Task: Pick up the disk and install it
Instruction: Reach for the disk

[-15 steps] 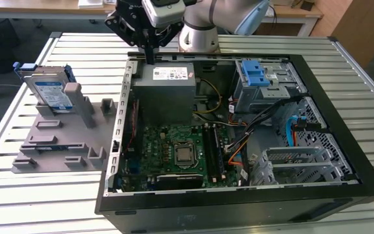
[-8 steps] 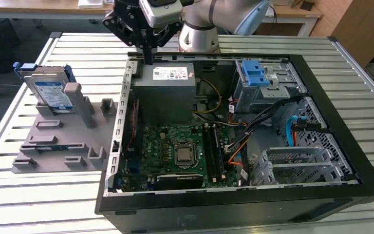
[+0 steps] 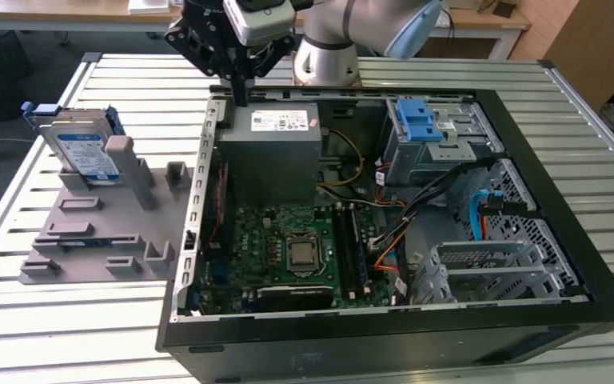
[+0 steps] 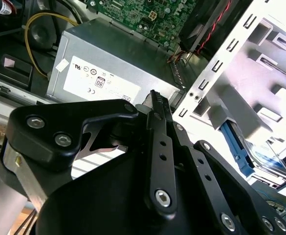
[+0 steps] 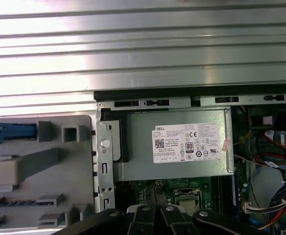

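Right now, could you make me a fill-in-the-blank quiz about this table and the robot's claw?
1. The disk stands in a grey holder, to the exterior view's ____ of the computer case.
2. The gripper hangs over the grey box with the ____ sticker.
3. The gripper is shut and holds ____.
4. The metal cage inside the case has two ____ tabs.
Missing words: left; white; nothing; blue.

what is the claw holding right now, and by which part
Nothing: the claw hangs empty over the power supply; the disk stands in the grey holder outside the case.
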{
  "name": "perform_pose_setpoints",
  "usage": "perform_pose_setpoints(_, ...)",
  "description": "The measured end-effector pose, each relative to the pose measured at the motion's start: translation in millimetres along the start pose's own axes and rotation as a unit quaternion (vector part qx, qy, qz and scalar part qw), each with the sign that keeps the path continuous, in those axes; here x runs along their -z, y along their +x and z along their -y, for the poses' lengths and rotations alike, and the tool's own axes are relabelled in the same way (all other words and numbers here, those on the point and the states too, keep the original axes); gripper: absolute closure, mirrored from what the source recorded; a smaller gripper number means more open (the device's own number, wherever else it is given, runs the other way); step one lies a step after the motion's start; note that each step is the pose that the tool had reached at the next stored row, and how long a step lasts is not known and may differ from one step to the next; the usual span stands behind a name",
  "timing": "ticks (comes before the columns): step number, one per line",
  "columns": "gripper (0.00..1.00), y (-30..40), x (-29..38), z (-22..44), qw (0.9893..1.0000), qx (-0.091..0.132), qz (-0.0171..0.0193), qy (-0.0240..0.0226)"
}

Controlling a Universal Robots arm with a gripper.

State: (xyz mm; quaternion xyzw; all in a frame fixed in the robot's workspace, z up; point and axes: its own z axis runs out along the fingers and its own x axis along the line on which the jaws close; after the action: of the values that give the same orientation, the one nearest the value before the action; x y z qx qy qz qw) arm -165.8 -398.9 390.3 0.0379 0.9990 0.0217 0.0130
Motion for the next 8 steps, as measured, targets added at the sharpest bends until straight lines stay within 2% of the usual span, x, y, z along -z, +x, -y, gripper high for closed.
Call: perform_pose_setpoints(8,0.89,1.6,-0.1,0.1,1.0,0.0,0.0,0.0)
